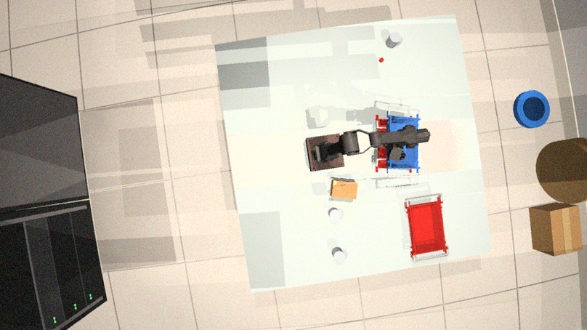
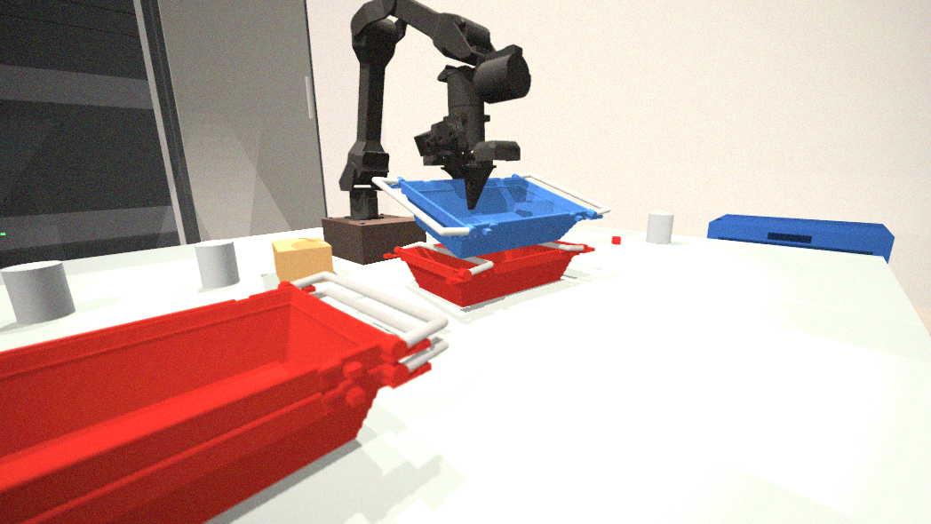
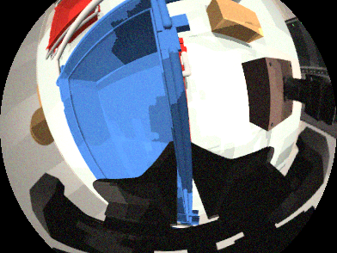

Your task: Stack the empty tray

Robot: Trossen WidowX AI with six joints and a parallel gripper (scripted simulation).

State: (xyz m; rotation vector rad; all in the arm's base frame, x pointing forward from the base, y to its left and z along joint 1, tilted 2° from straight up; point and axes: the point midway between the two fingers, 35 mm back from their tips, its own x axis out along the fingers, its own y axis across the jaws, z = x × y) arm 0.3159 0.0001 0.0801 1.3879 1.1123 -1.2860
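The empty blue tray [image 1: 411, 161] [image 2: 528, 228] [image 3: 125, 116] hangs from my gripper [image 2: 472, 205] [image 3: 178, 144], which is shut on one long side wall. The tray is tilted: the held side is high and the opposite long side is low. Its wire bars are swung out past both ends. Just below it the loaded red tray [image 1: 381, 152] [image 2: 514, 281] stands on the table. The near bar [image 2: 481, 267] and far bar [image 2: 571, 247] of the red tray are swung in over its top. Its blocks are hidden, and I cannot tell whether the two trays touch.
Red trays, seemingly nested, with bars out [image 1: 428, 228] [image 2: 163, 397] [image 3: 70, 21] stand in the foreground of the exterior view. An orange box [image 1: 344, 189] [image 2: 303, 261] [image 3: 232, 21], grey cylinders [image 1: 393, 40] [image 2: 659, 228] and a small red block [image 1: 381, 59] [image 2: 616, 240] stand around.
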